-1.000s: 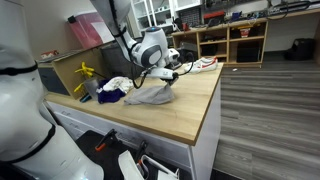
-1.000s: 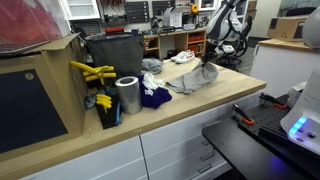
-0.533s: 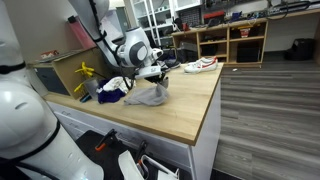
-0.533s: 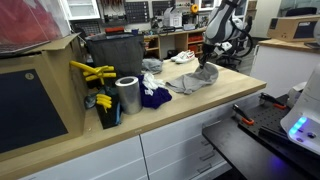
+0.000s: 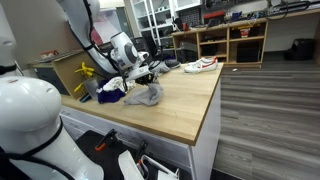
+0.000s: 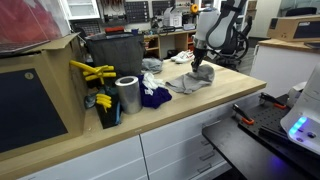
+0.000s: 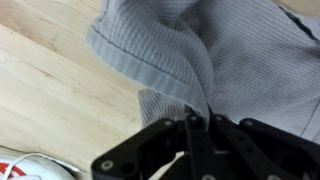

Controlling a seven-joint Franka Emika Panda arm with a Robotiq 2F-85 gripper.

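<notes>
The gripper [image 5: 150, 74], clenched on a fold of the grey sweater [image 5: 147, 96], has drawn it over the rest of the cloth, which stays in place on the wooden counter [image 5: 190, 110].

On my screen the grey cloth [image 7: 235, 55] looks like a soft ribbed knit, matt, with a thicker hem, and the tool [image 7: 200, 125] looks hard, black and matt. The bench [image 7: 50, 90] has a pale wooden top, smooth, with fine grain and a slight satin shine. In an exterior view I see a cylinder [image 6: 127, 95] of dull silver metal and a dark blue cloth [image 6: 155, 97], soft and matt.
</notes>
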